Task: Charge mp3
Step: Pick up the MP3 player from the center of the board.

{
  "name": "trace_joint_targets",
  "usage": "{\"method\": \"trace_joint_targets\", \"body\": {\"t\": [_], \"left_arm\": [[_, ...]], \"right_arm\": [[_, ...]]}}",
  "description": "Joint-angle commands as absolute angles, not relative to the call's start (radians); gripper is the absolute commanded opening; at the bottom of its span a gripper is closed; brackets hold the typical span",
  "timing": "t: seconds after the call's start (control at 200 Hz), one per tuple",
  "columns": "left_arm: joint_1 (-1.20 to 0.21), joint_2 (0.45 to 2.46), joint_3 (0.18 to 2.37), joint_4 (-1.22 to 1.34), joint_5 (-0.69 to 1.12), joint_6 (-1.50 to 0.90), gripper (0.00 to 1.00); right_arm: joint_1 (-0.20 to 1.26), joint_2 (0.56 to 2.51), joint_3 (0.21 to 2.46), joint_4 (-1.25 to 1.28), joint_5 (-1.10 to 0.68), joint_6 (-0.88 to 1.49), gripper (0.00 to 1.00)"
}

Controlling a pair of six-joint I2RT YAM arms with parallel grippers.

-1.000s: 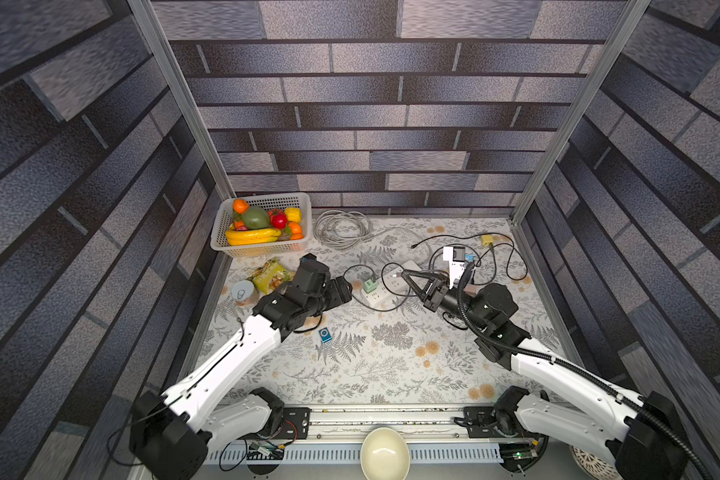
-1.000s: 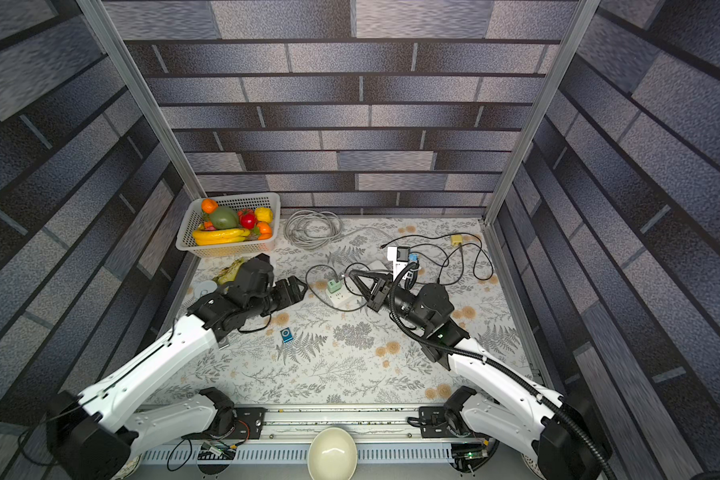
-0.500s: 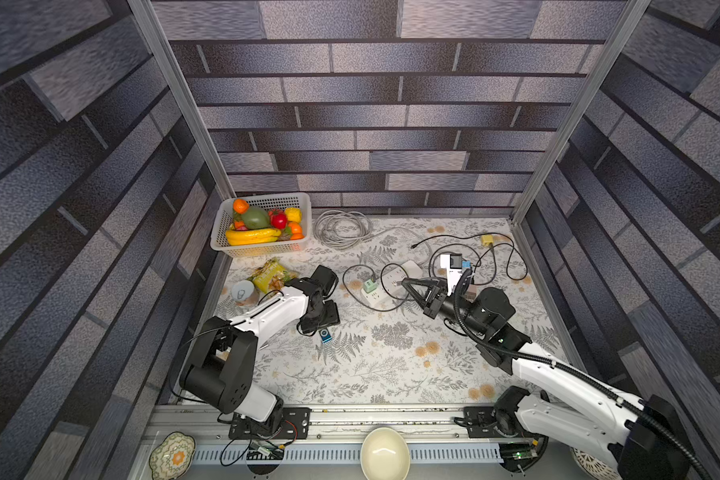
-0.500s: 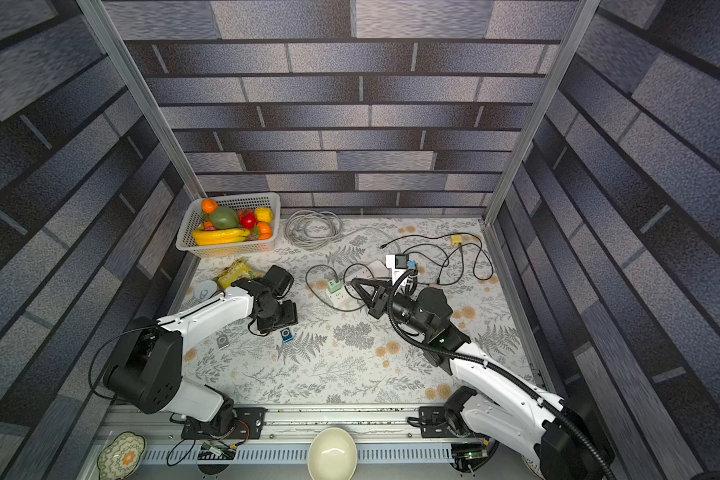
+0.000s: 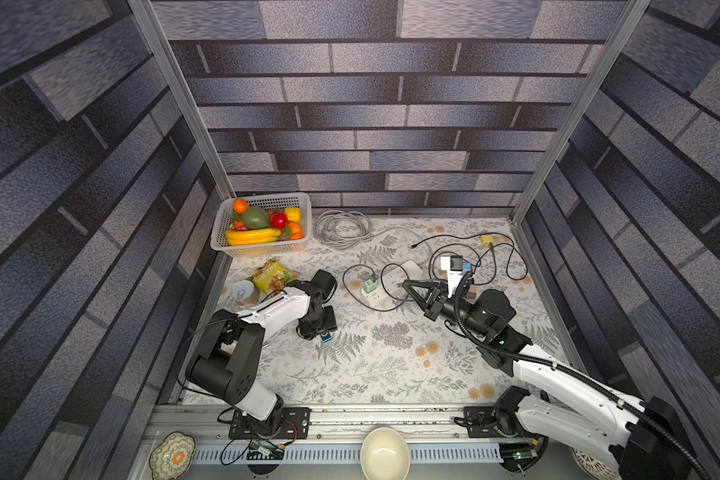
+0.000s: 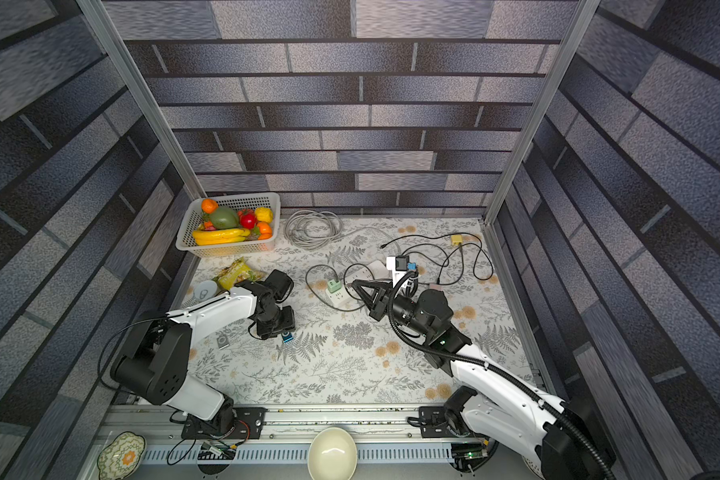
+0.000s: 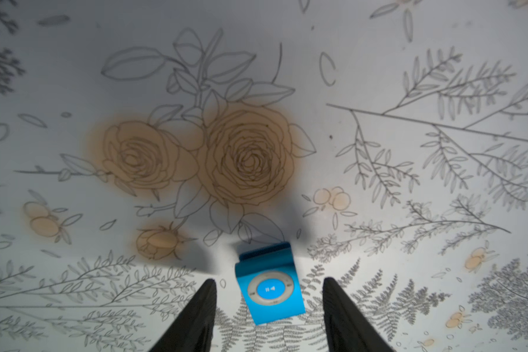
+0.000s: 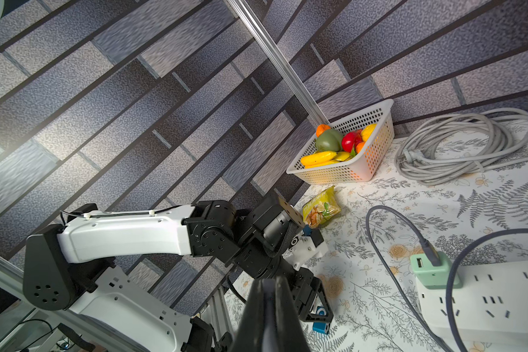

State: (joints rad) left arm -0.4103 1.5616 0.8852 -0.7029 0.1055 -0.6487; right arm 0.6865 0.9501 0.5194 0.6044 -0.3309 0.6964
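Glossy white shells join matte black joint housings on the left arm [image 8: 125, 234] and right arm [image 5: 566, 419]. A thin black cable [image 8: 119, 215] is zip-tied along the left forearm; small holes ring its shoulder housing [image 8: 45, 292]. A ribbed black hose [image 5: 454, 309] runs along the right arm. The fingers [image 7: 195, 317] are black and tapered

Fruit basket [image 5: 262, 249] in back corner, snack pkt [image 5: 272, 276] near it, bowl [image 5: 385, 455] up front.

The blue mp3 player [image 7: 269, 292] lay on the floral tabletop [image 7: 73, 76] between the left end effector's [image 7: 269, 282] parted fingers [image 7: 195, 317], touching neither.
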Motion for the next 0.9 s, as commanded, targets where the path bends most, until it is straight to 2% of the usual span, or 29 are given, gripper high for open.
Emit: {"method": "trace_joint_targets", "body": {"t": [0.0,0.611,0.897], "left_arm": [[-0.403,1.579,0.877,-0.717,0.125,-0.625,0.57],[-0.387,1.644,0.902,-0.687,0.146,-0.598,0.48],[-0.393,1.655,0.913,-0.683,0.16,-0.58,0.39]], "right_arm": [[0.682,0.931,0.505,0.612,-0.329,0.677,0.0],[0.682,0.926,0.499,0.603,-0.333,0.66,0.0],[0.681,0.918,0.497,0.588,-0.333,0.651,0.0]]}}
